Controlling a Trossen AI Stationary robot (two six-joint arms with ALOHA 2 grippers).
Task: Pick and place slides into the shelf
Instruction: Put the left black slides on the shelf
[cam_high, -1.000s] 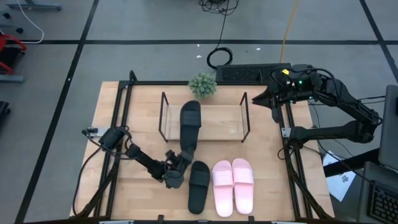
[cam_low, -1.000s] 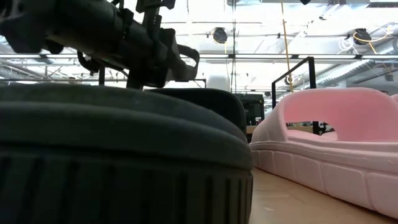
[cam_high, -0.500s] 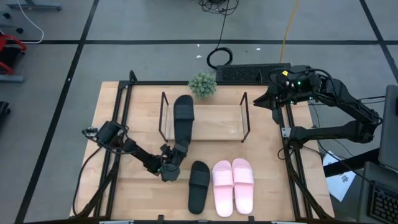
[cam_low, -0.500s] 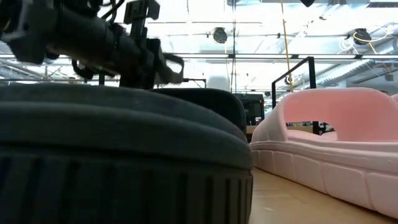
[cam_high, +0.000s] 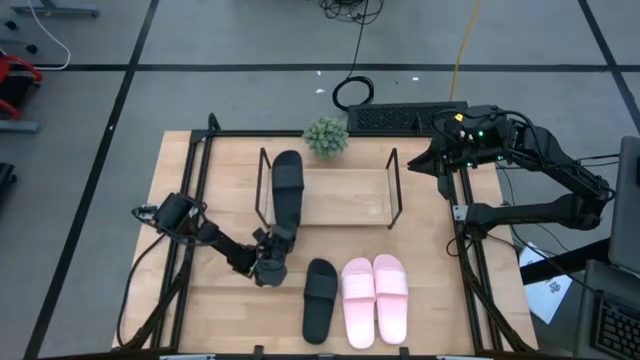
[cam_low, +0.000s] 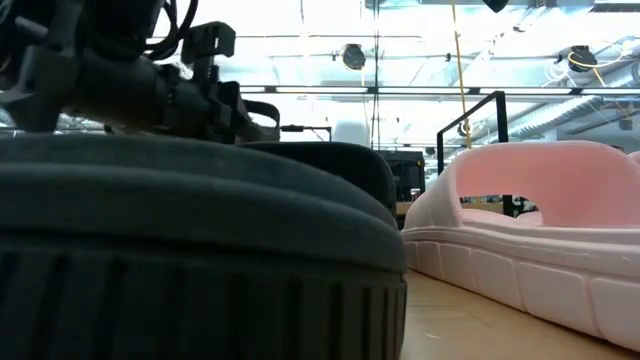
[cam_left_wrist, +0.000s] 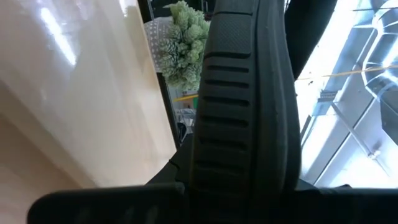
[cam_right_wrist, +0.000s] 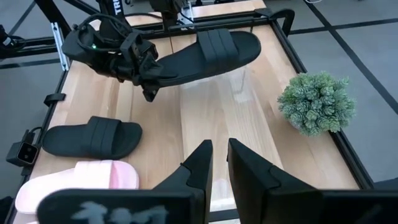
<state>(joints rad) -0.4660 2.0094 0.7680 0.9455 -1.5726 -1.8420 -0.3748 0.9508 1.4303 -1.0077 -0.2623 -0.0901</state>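
Note:
My left gripper (cam_high: 268, 258) is shut on one black slide (cam_high: 285, 195), which is in the air, its toe pointing to the far edge just inside the left wire end of the shelf (cam_high: 345, 200). The right wrist view shows that slide (cam_right_wrist: 205, 53) strap up and roughly level. The other black slide (cam_high: 320, 300) and the pink pair (cam_high: 375, 298) lie sole down on the table near its near edge. My right gripper (cam_high: 432, 158) waits at the far right corner, with a narrow gap between its fingers (cam_right_wrist: 219, 146). My left gripper holds the black slide by its heel end (cam_right_wrist: 163, 70), coming from the table's near side with the fingers in line with the slide's length. The slide is lifted clear and reaches away from the gripper over the shelf. The gripper body hides how the fingers sit on the heel.
A small green plant (cam_high: 326, 135) stands at the far edge behind the shelf. Black frame rails (cam_high: 190, 200) run along the table's left and right sides. A black box stands just beyond the far edge, and cables lie on the floor beyond. In the low view the resting black slide (cam_low: 200, 250) fills the foreground.
My left gripper has moved toward the table's left edge and a little toward the far edge, staying shut. The held black slide has swung with it, from over the shelf's left-middle to close beside the shelf's left wire end, still lifted clear.

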